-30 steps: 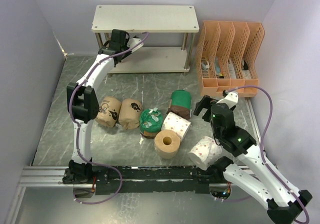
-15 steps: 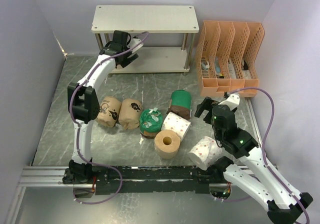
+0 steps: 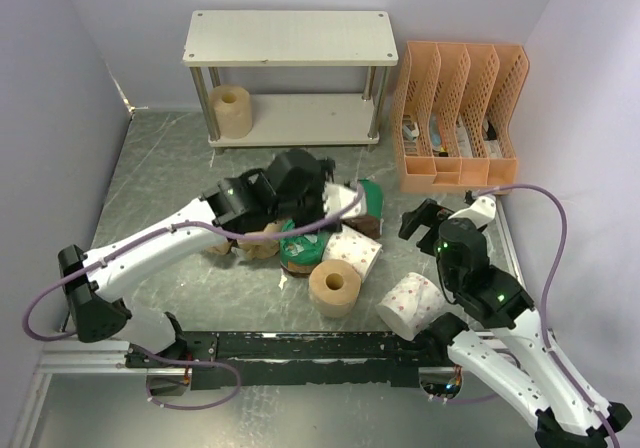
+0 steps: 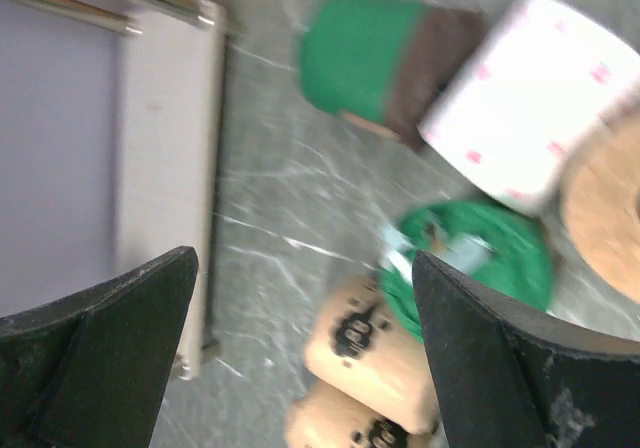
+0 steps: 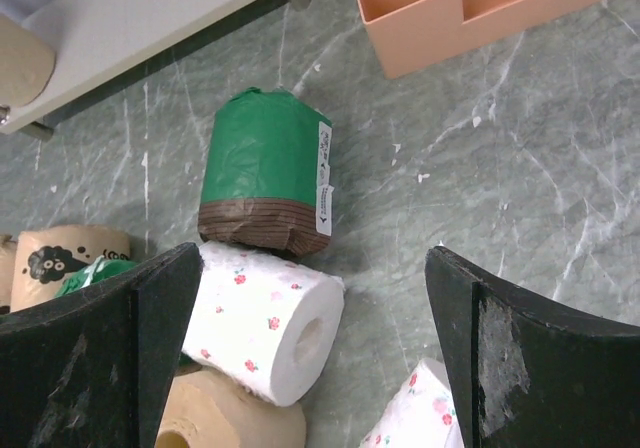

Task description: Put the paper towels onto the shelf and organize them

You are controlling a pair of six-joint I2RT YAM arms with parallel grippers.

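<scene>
Top external view: the shelf (image 3: pixel 288 38) stands at the far edge of the table (image 3: pixel 150 168). One plain tan roll (image 3: pixel 232 111) is upright at the left end of its lower board. An orange file rack (image 3: pixel 460 108) fills the far right corner.

The other rolls crowd the middle of the table. A green roll (image 5: pixel 265 168) lies on its side, its brown end touching a dotted white roll (image 5: pixel 265 328). A crumpled green roll (image 4: pixel 480 258) sits beside two labelled tan rolls (image 4: pixel 365 353). Toward the near edge a tan roll with its core facing up (image 3: pixel 334 286) stands just beside a second dotted roll (image 3: pixel 410 303).

My left gripper (image 4: pixel 302 268) hangs over this cluster, fingers spread wide, nothing between them. My right gripper (image 5: pixel 312 253) hovers toward the right edge, right of the green roll, jaws likewise released and empty.
</scene>
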